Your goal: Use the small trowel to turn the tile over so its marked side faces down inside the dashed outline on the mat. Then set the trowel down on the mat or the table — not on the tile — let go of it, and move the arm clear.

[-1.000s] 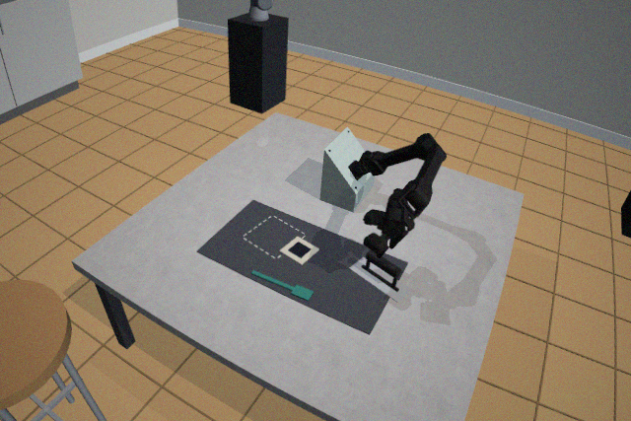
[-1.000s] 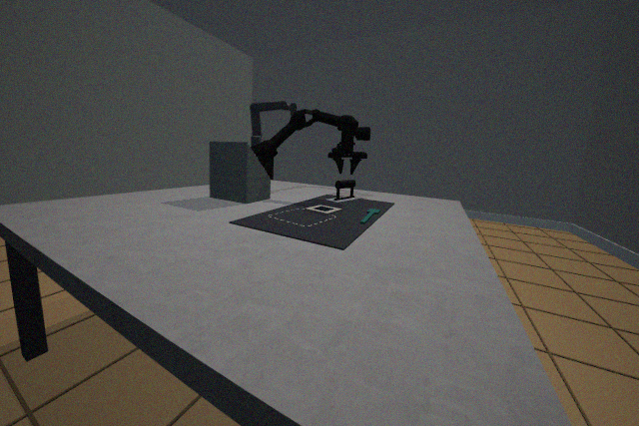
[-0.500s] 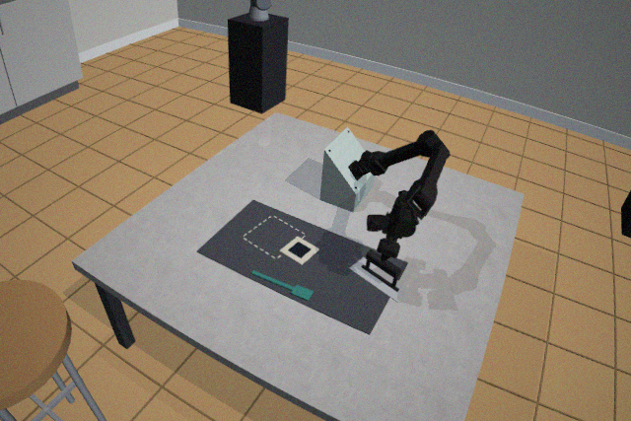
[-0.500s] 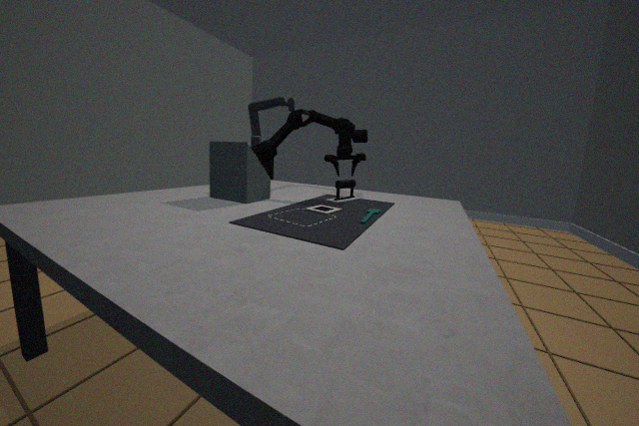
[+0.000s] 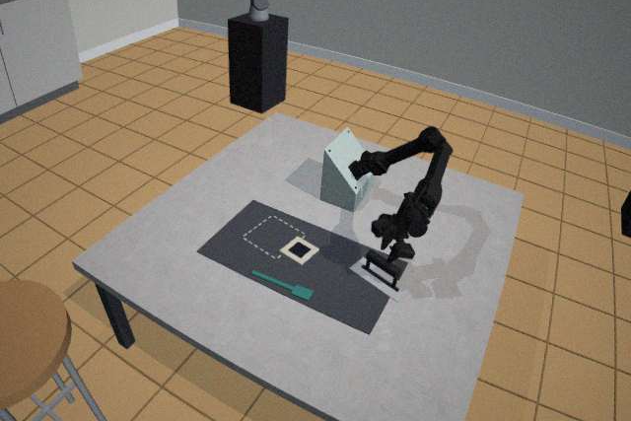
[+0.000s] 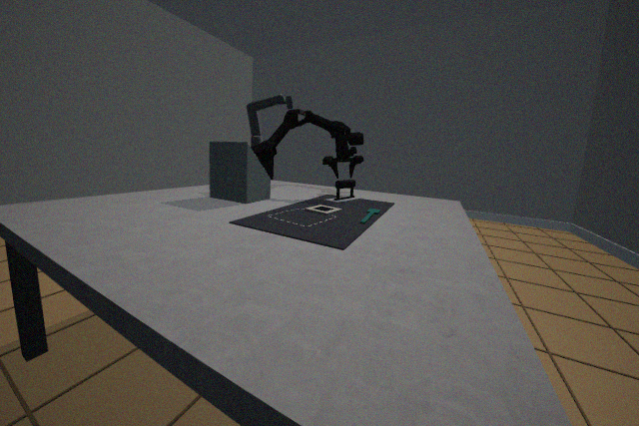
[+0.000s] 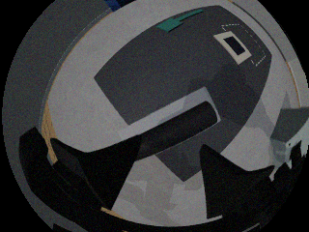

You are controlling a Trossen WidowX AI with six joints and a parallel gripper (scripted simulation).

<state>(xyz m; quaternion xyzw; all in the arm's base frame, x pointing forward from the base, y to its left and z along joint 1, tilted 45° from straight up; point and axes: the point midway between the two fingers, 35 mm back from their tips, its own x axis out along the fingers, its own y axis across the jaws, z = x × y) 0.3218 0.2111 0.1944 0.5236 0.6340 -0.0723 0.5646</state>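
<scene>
1. Holds nothing in the hand [image 5: 387, 250] [image 6: 343, 177] [image 7: 170, 141], its fingers parted wide just above the handle of the black-handled trowel [image 5: 383, 263] [image 6: 344, 184] [image 7: 179, 127], apart from it.
2. In the top view, has that trowel near the counter's [image 5: 203, 202] [image 6: 310, 307] [image 7: 77, 92] right edge, handle upward, plate flat across the end of the dark mat [image 5: 229, 243] [image 6: 335, 240] [image 7: 159, 68] and partly beyond it.
3. Shows the tile [image 5: 299, 249] [image 6: 323, 209] [image 7: 237, 45] lying flat on the mat, well in from every counter edge, dark square upward; not yet turned over.
4. Overlaps, with that tile, only one side of the dashed outline [image 5: 258, 227] [image 6: 287, 220] [image 7: 255, 40], toward the counter's right edge.
5. Has a teal flat-bladed tool [image 5: 303, 291] [image 6: 369, 215] [image 7: 169, 24] lying along the mat's side facing the counter's near left edge.
6. Reaches from the pale wedge block [image 5: 336, 181] [image 6: 227, 171] [image 7: 289, 126], near the counter's far right edge, with the black arm [image 5: 438, 172] [image 6: 276, 139] arched high.
</scene>
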